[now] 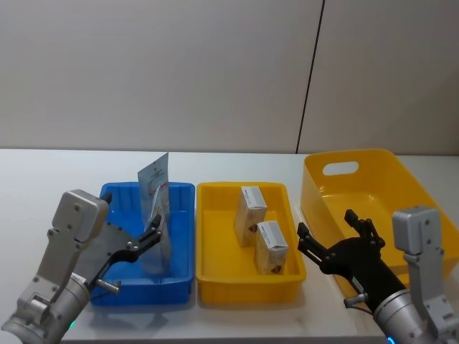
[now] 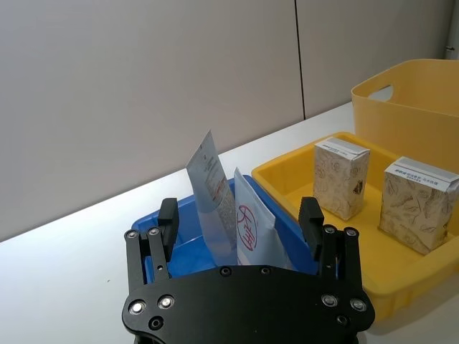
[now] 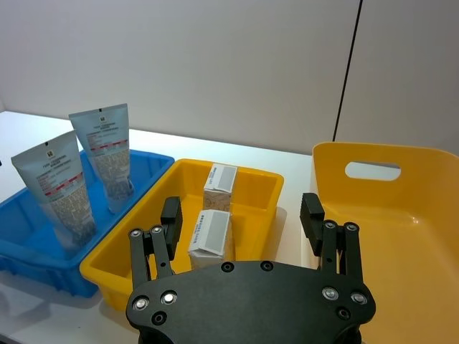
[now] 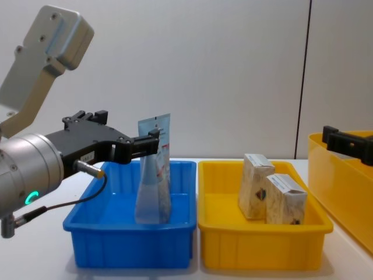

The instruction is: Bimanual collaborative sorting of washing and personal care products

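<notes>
Table point(image 1: 43, 172): tubes point(image 1: 154, 178), blue bin point(image 1: 185, 240); cartons point(image 1: 252, 204), sm. yellow bin point(image 1: 215, 288)

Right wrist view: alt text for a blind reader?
Open right gripper in the foreground, holding nothing. Beyond it, two light-blue squeeze tubes stand in a blue bin, two beige cartons stand in the small yellow bin beside it, and a larger yellow bin with a handle cutout sits next to that.

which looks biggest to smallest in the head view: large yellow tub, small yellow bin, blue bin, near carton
1. large yellow tub
2. small yellow bin and blue bin: these look about alike, so they are not ranked against each other
3. near carton
</notes>
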Available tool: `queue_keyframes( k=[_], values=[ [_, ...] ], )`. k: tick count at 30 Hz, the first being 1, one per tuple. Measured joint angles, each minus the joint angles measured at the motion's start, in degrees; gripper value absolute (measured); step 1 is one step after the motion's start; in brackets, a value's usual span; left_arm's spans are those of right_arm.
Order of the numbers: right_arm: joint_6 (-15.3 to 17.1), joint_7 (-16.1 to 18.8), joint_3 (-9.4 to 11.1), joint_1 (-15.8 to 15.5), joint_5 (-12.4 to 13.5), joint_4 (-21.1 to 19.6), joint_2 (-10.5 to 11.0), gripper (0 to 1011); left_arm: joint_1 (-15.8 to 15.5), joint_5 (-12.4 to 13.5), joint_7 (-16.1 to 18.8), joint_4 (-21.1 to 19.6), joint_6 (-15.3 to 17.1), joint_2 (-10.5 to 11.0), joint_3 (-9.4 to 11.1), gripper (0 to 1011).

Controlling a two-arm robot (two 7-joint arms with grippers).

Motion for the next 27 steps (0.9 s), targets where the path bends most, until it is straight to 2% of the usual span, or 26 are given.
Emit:
queue_keyframes(
  k=[27],
  values=[
    [0.0, 0.0, 0.0, 0.0, 0.0, 0.0, 0.0, 1002, 0.0, 0.0, 0.0, 0.0, 0.0, 0.0, 0.0, 1001]
  ],
)
